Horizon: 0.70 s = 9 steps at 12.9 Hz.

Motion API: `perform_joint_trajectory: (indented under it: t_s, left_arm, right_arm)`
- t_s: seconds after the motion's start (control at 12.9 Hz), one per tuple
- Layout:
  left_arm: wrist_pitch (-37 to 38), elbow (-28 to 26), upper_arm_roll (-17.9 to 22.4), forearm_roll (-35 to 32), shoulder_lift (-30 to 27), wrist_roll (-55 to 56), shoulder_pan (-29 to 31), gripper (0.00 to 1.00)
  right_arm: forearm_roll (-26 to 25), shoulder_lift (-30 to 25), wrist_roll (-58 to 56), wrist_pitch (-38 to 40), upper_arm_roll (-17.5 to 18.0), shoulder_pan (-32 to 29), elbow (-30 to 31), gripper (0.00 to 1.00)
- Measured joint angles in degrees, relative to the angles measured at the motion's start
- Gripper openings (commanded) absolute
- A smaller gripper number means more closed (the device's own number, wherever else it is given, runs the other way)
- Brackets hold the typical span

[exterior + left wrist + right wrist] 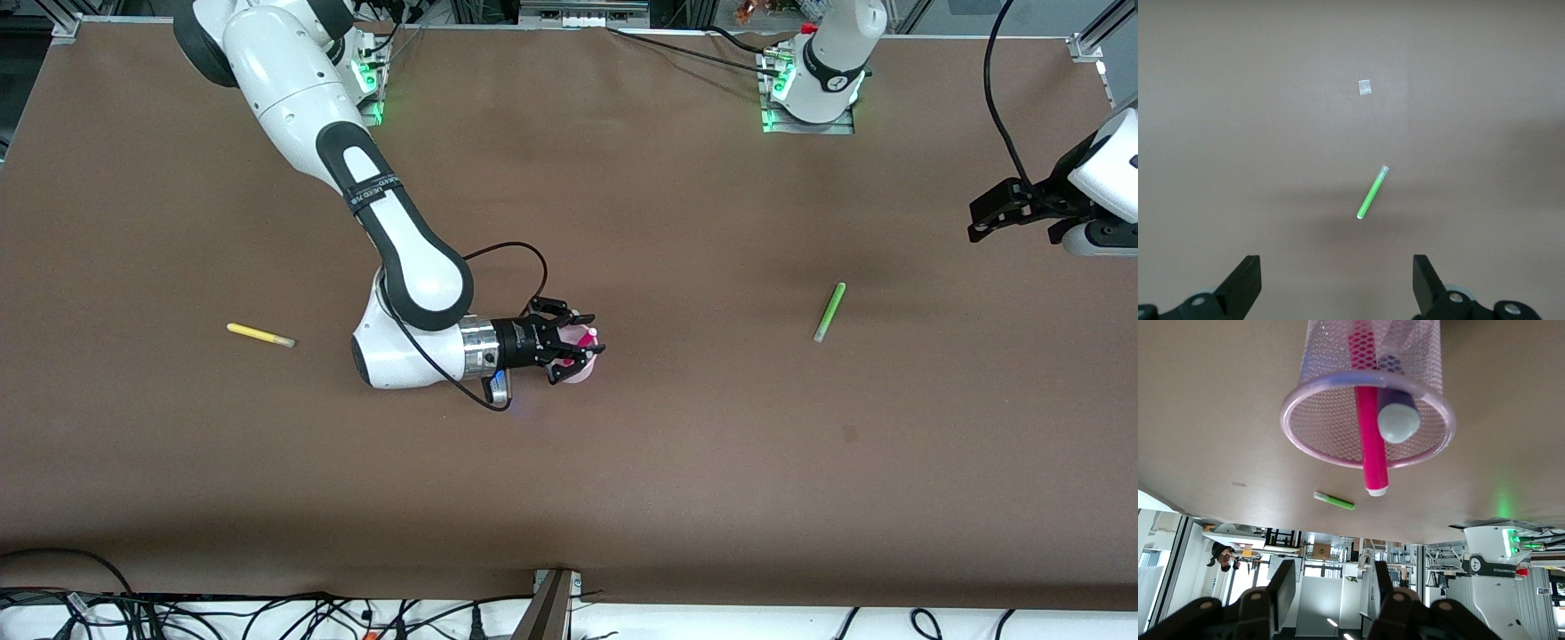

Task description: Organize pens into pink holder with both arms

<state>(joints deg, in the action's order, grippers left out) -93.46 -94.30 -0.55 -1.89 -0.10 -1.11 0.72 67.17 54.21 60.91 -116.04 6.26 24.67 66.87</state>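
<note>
The right end effector (582, 345) is seen low over the middle of the brown tabletop (676, 462), at the pink holder (580, 356). In the right wrist view its fingers (1281, 587) are parted and nothing is clasped between them; the pink holder (1368, 400) is shown as a mesh cup just ahead of them. A magenta-pink pen (1368, 420) and a purple pen (1395, 410) are contained in the holder, their ends projecting past its rim.

The left end effector (982, 222) is held up over the left arm's end of the tabletop, where that arm waits. Its fingers (1245, 283) are spread wide, with nothing gripped.

A light green pen (829, 312) is seen lying on the tabletop between the holder and the left arm's end, well apart from both. A small pale scrap (1365, 87) is seen near the light green pen (1373, 192) in the left wrist view. A yellow pen (260, 335) lies toward the right arm's end, well apart from the holder.
</note>
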Motion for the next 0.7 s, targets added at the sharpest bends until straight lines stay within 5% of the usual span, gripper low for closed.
perform_joint_trajectory:
  t_s: [0.16, 0.7]
  left_arm:
    - [0.0, 0.0, 0.0, 0.0, 0.0, 0.0, 0.0, 1.00]
    - [0.0, 0.0, 0.0, 0.0, 0.0, 0.0, 0.0, 1.00]
  right_arm:
    - [-1.2, 0.0, -0.6, 0.2, -0.2, -0.3, -0.9, 0.99]
    - [-20.4, -7.3, -13.4, 4.4, -0.4, -5.2, -2.5, 1.00]
